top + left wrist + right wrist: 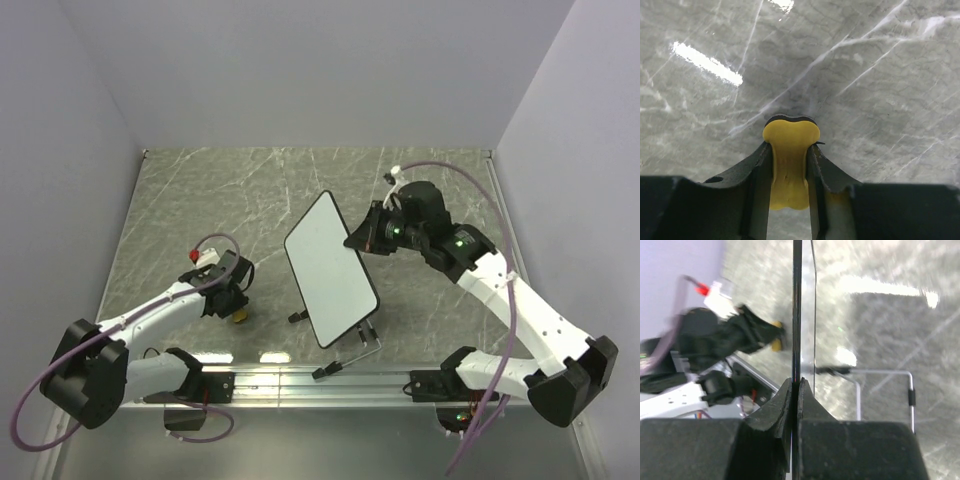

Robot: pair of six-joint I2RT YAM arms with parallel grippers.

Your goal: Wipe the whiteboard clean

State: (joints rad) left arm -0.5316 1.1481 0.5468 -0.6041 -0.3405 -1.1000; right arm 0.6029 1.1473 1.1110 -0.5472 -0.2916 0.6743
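Note:
The whiteboard [330,270] stands tilted in the middle of the table, its white face blank in the top view. My right gripper [357,240] is shut on its right edge. In the right wrist view the board shows edge-on [797,315], pinched between my right gripper's [795,385] jaws. My left gripper [240,310] is at the left, low over the table and apart from the board. It is shut on the yellow bone-shaped eraser [788,160], which sticks out past the fingertips of the left gripper [789,147]. The eraser also shows in the top view [241,317].
A wire stand [365,340] is on the table under the board and reaches toward the front edge; it also shows in the right wrist view [885,372]. A metal rail [300,380] runs along the table's near edge. Grey walls close in the marble table on three sides.

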